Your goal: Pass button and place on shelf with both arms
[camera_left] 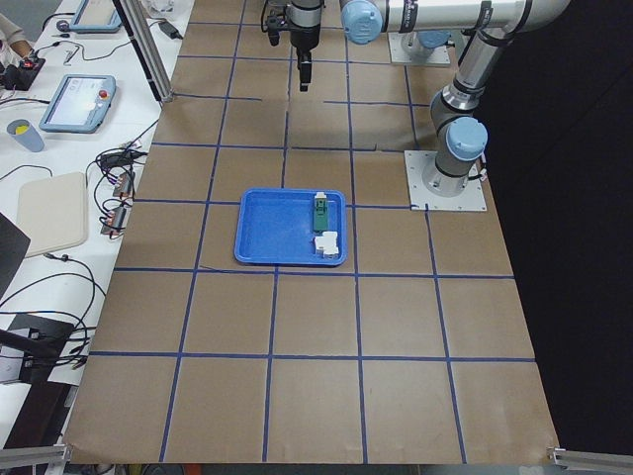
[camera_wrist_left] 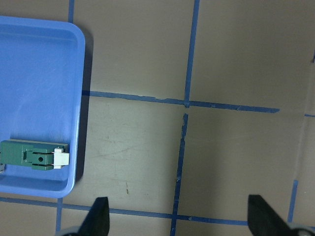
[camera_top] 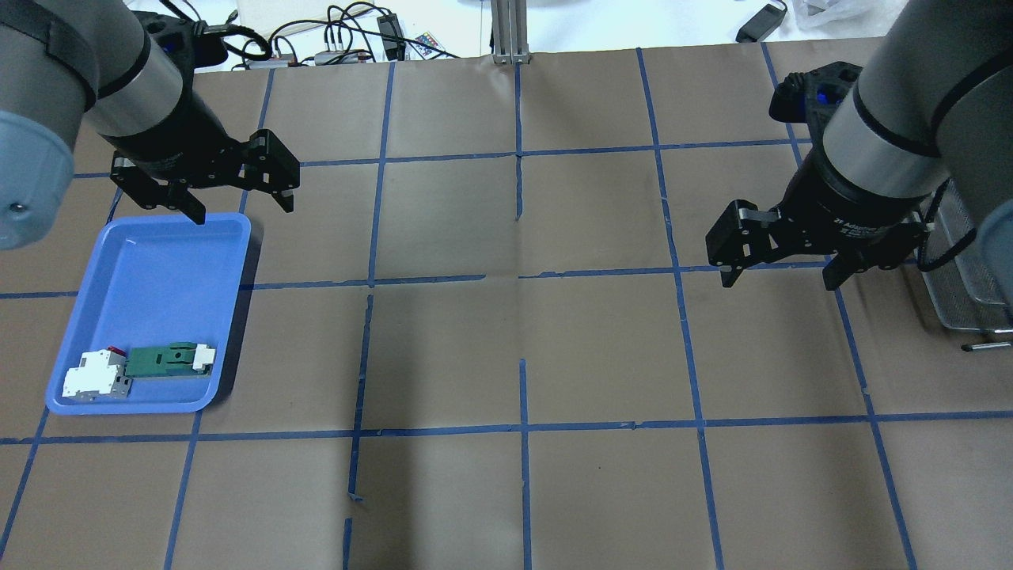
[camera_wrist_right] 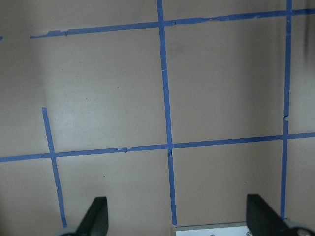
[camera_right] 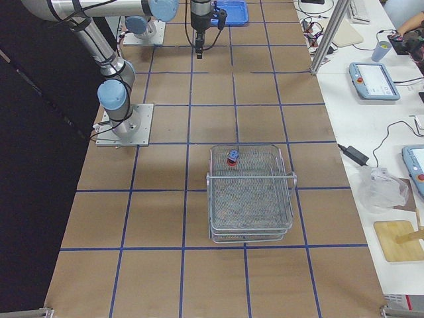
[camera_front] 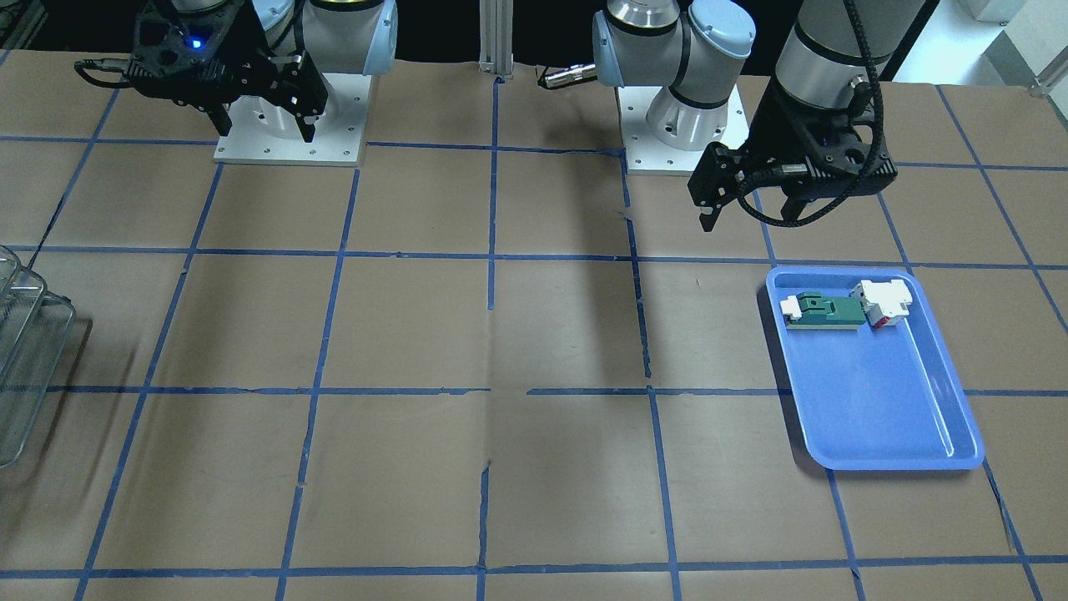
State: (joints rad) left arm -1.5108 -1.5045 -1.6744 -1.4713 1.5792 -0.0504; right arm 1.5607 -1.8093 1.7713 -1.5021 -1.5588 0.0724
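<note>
Red-capped button [camera_right: 232,158], seemingly on wire shelf [camera_right: 252,199]

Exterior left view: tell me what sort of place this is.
Probably a robotics lab or test cell. The left arm and right arm are bolted to a paper-covered table marked with a blue tape grid, and a side bench holds a control tablet and loose cables.

Edge cuts the shelf [camera_front: 33,351] — the button [camera_right: 232,158] shows tiny.
</note>
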